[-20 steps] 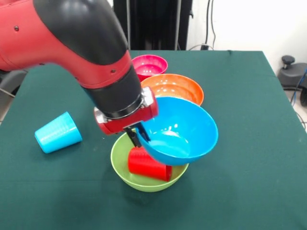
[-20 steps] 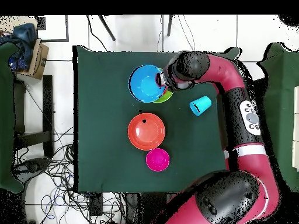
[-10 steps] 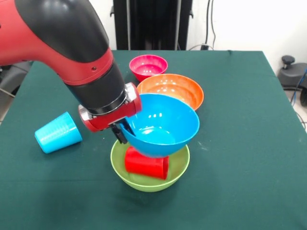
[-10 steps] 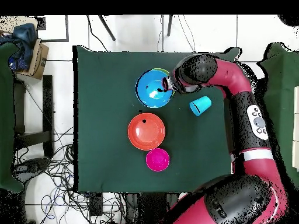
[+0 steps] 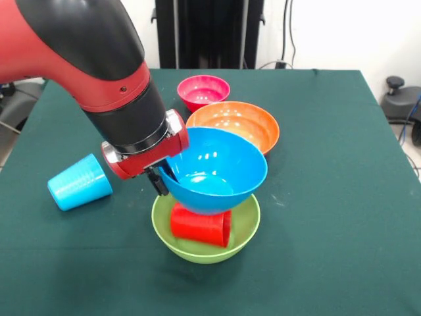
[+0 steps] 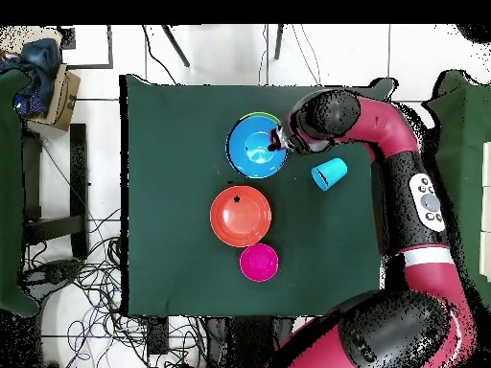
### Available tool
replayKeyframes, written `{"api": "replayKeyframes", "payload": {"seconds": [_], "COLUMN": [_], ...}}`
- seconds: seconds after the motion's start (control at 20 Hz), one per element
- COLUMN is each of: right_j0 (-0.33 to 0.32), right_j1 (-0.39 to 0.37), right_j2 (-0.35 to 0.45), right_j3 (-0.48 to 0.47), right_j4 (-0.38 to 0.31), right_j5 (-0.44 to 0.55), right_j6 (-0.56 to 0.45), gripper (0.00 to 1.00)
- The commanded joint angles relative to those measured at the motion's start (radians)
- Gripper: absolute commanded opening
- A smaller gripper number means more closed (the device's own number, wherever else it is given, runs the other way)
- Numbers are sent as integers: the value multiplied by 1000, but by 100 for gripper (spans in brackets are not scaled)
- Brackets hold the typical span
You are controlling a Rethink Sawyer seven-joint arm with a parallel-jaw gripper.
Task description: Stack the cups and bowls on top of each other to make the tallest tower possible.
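1. Illumination: bright, even and diffuse in both views, apparently from above.
2. Glare: small white highlights on the inside of the blue bowl and on the orange bowl.
3. Shadows: soft and short, beneath the green bowl on the table.
4. Focus: front view sharp throughout; no motion blur noted.

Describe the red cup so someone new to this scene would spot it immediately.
Start at the green bowl nearest the camera on the dark green table. The red cup lies on its side inside it, beneath the blue bowl the hand grips. The other cup, light blue, lies on the cloth.
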Motion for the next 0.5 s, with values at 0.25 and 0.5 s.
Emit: {"api": "replayKeyframes", "payload": {"seconds": [0.25,0.5], "right_j0": [1,40], "right_j1": [9,31], "right_j2": [-46,-35], "right_j3": [32,-21], "right_j4": [-92,-74], "right_j5": [89,98], "right_j6": [-337,-285], "gripper": [0,0]}}
